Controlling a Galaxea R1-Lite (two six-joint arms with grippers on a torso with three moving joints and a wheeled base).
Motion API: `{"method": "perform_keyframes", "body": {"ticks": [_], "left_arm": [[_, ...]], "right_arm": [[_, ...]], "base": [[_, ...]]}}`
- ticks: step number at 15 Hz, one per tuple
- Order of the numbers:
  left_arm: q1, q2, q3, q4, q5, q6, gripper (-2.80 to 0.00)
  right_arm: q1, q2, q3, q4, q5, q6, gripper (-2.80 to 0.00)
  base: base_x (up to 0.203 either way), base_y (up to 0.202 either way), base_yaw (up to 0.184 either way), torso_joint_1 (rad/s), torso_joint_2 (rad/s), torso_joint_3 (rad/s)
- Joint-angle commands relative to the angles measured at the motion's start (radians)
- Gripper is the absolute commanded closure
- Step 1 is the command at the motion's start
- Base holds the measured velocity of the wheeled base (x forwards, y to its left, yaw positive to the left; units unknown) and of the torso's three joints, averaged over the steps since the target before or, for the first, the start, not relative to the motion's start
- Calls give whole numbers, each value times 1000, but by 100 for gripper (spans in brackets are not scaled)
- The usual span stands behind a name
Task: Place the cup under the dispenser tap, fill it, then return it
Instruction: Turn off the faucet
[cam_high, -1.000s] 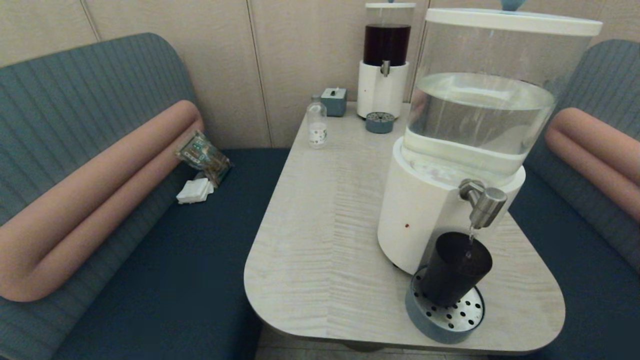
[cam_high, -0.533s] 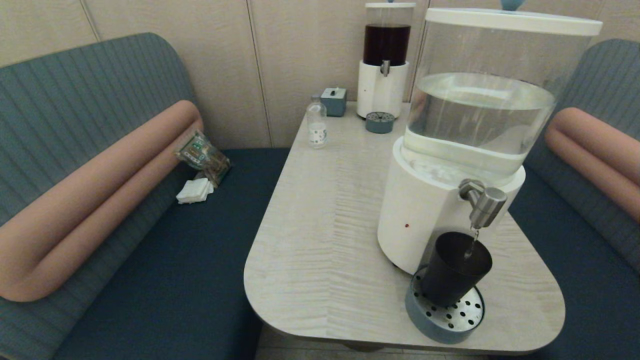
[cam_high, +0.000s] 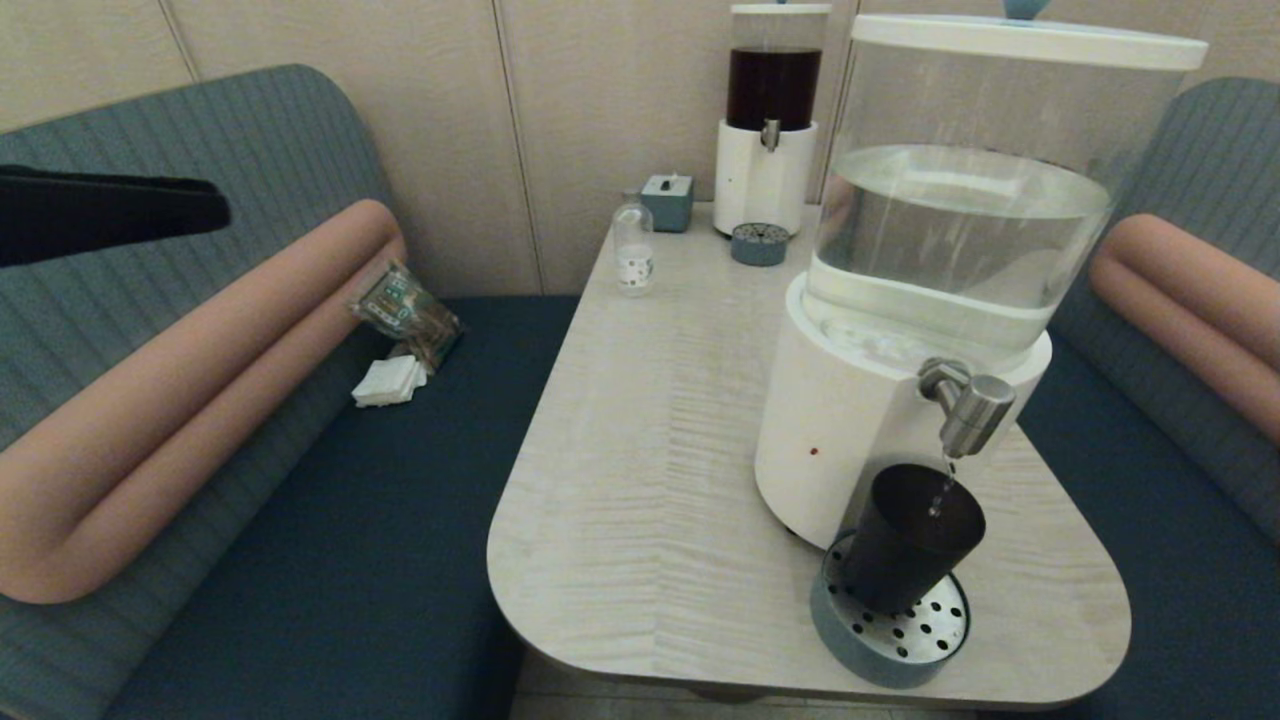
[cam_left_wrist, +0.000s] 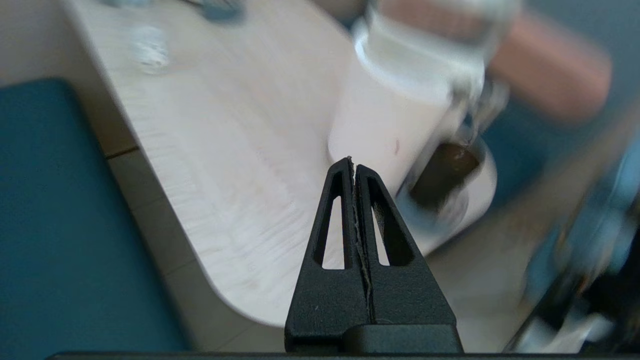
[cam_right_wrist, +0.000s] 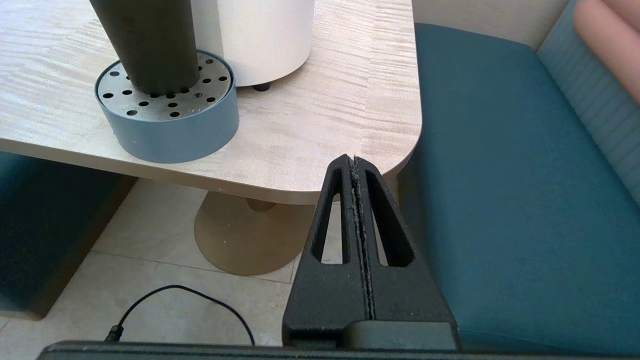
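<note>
The dark tapered cup (cam_high: 910, 535) stands upright on the perforated drip tray (cam_high: 838, 628), right under the brushed-steel dispenser tap (cam_high: 968, 405). A thin trickle of water falls from the tap into it. My left gripper (cam_high: 222, 209) is shut and empty, hanging high over the left bench, far from the cup. In the left wrist view its shut fingertips (cam_left_wrist: 354, 163) point toward the blurred cup (cam_left_wrist: 440, 175). My right gripper (cam_right_wrist: 354, 159) is shut and empty, low by the table's near right corner, with the cup (cam_right_wrist: 150, 45) and drip tray (cam_right_wrist: 170, 132) off to one side.
A smaller dark-liquid dispenser (cam_high: 770, 120), its little tray (cam_high: 759, 244), a clear bottle (cam_high: 634, 250) and a blue-grey box (cam_high: 668, 202) stand at the table's far end. A snack packet (cam_high: 405, 312) and napkins (cam_high: 390, 381) lie on the left bench. A cable (cam_right_wrist: 180, 300) lies on the floor.
My left gripper has come into the head view from the left edge, high over the bench. The cup has not moved; water still falls from the tap.
</note>
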Motion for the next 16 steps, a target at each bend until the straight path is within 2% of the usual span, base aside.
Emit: {"method": "perform_keyframes", "body": {"ticks": [1,2,3,4,6,7,9,11,12,14,16], "left_arm": [[-110,184,-99,107,3,213,0],[-170,236,-118,121,33,283,0],[-233,299,-155,108,64,311,0],[-301,352,-193,54,86,319,0],[-390,428,-217,-109,135,315,0],[-436,445,-218,-129,179,317,0],[-526,476,-230,-116,219,324,0],[-609,501,-244,-39,304,359,0],[-640,518,-249,-6,350,395,0],[-675,549,-253,15,455,509,0],[-697,572,-261,17,497,554,0]], "right_arm": [[0,-1,1,0,1,-1,0],[0,-1,2,0,0,-1,0],[0,-1,2,0,-1,-1,0],[0,-1,0,0,1,-1,0],[0,-1,2,0,1,-1,0],[0,-1,2,0,0,-1,0],[0,-1,0,0,0,-1,0],[0,-1,2,0,-1,-1,0],[0,-1,2,0,1,-1,0],[0,-1,2,0,1,-1,0],[0,-1,2,0,-1,-1,0]], "base": [[0,0,0,0,0,0],[0,0,0,0,0,0],[0,0,0,0,0,0],[0,0,0,0,0,0],[0,0,0,0,0,0],[0,0,0,0,0,0],[0,0,0,0,0,0],[0,0,0,0,0,0],[0,0,0,0,0,0],[0,0,0,0,0,0],[0,0,0,0,0,0]]}}
